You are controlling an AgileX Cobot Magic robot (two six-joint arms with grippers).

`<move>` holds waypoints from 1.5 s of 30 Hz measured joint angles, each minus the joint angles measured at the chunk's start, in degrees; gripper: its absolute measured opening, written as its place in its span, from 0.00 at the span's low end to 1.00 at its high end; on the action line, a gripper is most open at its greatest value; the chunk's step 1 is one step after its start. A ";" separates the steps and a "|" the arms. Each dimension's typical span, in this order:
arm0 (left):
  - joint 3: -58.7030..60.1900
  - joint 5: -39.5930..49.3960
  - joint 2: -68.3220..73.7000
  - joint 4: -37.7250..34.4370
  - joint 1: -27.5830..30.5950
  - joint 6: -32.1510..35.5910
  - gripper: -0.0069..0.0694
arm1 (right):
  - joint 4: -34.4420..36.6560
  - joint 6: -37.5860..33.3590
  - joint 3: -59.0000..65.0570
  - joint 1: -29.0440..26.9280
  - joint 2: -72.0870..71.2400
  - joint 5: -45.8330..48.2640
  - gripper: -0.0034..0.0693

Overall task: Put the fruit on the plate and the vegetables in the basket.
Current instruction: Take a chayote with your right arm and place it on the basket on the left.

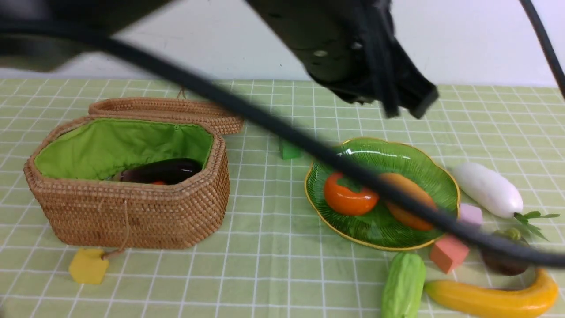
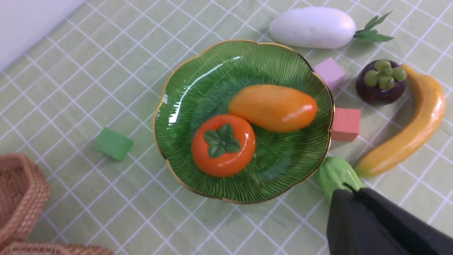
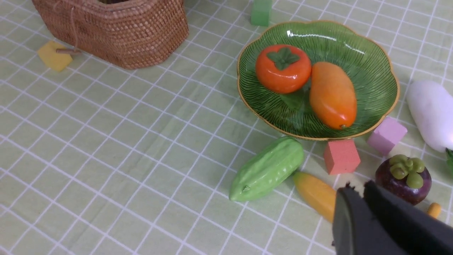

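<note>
left tool (image 2: 349,190) clenched | right tool (image 3: 356,187) clenched | plate (image 2: 198,88): persimmon (image 2: 223,145), mango (image 2: 272,108) | basket (image 1: 132,216), left: eggplant (image 1: 163,171) | tabletop (image 1: 265,265), right: radish (image 1: 487,189), gourd (image 1: 404,285), banana (image 1: 490,300), mangosteen (image 2: 380,83)

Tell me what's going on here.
A two-armed robot is sorting toy produce. The persimmon and mango lie on the plate; the eggplant is in the basket. The banana, mangosteen, gourd and radish wait on the cloth. Both arms' jaws are shut, holding nothing.
</note>
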 joint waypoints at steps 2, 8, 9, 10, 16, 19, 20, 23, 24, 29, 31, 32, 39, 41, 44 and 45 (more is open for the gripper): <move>6.46 -1.01 -5.30 0.04 0.00 -1.76 0.07 | 0.00 0.43 0.00 0.00 0.93 0.13 0.12; 30.70 -9.78 -21.88 -0.15 0.00 -5.79 0.07 | 0.06 1.68 0.00 0.00 6.16 1.33 0.12; 34.95 -11.61 -24.74 -0.21 0.00 -6.22 0.07 | 0.21 1.85 0.00 0.00 7.13 1.48 0.12; 35.76 -11.92 -25.29 -0.21 0.00 -6.31 0.07 | 0.30 1.91 0.00 0.00 7.33 1.48 0.12; 53.71 -17.70 -40.63 -1.87 0.00 -6.97 0.07 | 3.46 3.15 0.00 0.00 13.78 1.72 0.12; 57.41 -18.39 -46.86 -2.43 0.00 -7.12 0.07 | 7.31 3.46 0.00 0.78 18.42 1.73 0.12; 58.01 -18.44 -48.71 -2.52 0.00 -7.12 0.07 | 8.36 3.50 0.00 1.40 20.14 1.67 0.12; 58.98 -18.38 -52.30 -2.93 0.00 -7.17 0.07 | 9.14 4.56 0.00 4.60 24.25 0.47 0.12; 59.11 -18.38 -54.73 -3.36 0.00 -7.17 0.07 | 8.26 7.67 0.00 8.69 27.20 -0.87 0.12; 59.24 -18.08 -58.55 -3.83 0.00 -5.25 0.07 | -3.52 24.45 -1.76 18.56 34.75 -3.18 0.13; 59.24 -17.93 -58.81 -3.83 0.00 -4.55 0.07 | -8.88 31.74 -2.38 20.89 37.42 -3.58 0.15; 59.29 -17.88 -58.81 -3.83 0.00 -4.28 0.07 | -11.00 35.14 -2.45 21.98 38.62 -4.03 0.17; 59.29 -17.77 -58.81 -3.94 0.00 -2.23 0.07 | -18.57 50.22 -2.51 23.45 49.89 -8.13 0.56; 59.29 -17.76 -58.81 -4.28 0.00 -0.71 0.07 | -18.66 51.14 -2.51 23.45 53.28 -10.86 0.71; 59.29 -17.76 -58.81 -4.35 0.00 0.03 0.07 | -19.27 52.61 -2.58 23.40 57.59 -13.58 0.88; 59.29 -17.69 -58.81 -4.46 0.00 0.31 0.07 | -19.52 53.41 -2.58 23.33 58.93 -14.19 0.91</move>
